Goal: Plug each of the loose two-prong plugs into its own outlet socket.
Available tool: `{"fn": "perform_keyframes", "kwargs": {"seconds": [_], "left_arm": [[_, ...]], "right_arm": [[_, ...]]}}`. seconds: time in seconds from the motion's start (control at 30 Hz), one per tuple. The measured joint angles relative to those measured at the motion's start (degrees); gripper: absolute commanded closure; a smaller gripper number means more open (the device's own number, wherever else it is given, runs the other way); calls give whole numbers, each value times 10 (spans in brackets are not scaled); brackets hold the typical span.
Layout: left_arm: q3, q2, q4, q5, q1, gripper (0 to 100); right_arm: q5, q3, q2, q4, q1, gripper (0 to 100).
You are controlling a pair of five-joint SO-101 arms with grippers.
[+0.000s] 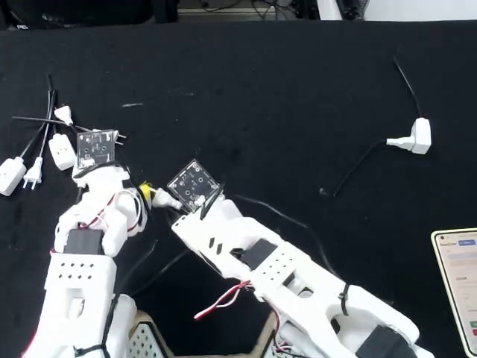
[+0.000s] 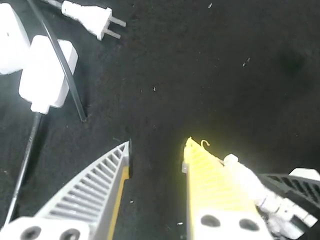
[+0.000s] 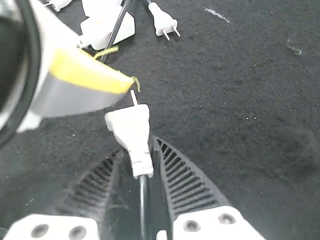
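Note:
My right gripper is shut on the cable end of a white two-prong plug, prongs pointing away from it; in the high view that plug sits left of centre. My left gripper hangs open over bare black cloth, and its yellow finger sits right at the held plug's prongs. A loose white plug and a white socket block lie beyond the left gripper. A further white plug on a black cable lies far right.
At the far left lie several white plugs and socket blocks with tangled black cables. A phone rests at the right edge. Black cloth covers the table.

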Motion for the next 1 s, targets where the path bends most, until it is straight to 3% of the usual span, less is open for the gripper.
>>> {"fn": "perform_keyframes", "kwargs": {"seconds": [0.5,0.73,0.9,1.0], "left_arm": [[49,10,-55,-2,2,816],[49,8,-55,-2,-92,816],[42,8,-55,35,-138,816],[39,6,-55,47,-151,816]], "right_arm": [[38,-6,47,10,5,988],[72,-134,163,169,52,983],[72,-223,189,279,55,851],[72,-258,189,330,55,830]]}}
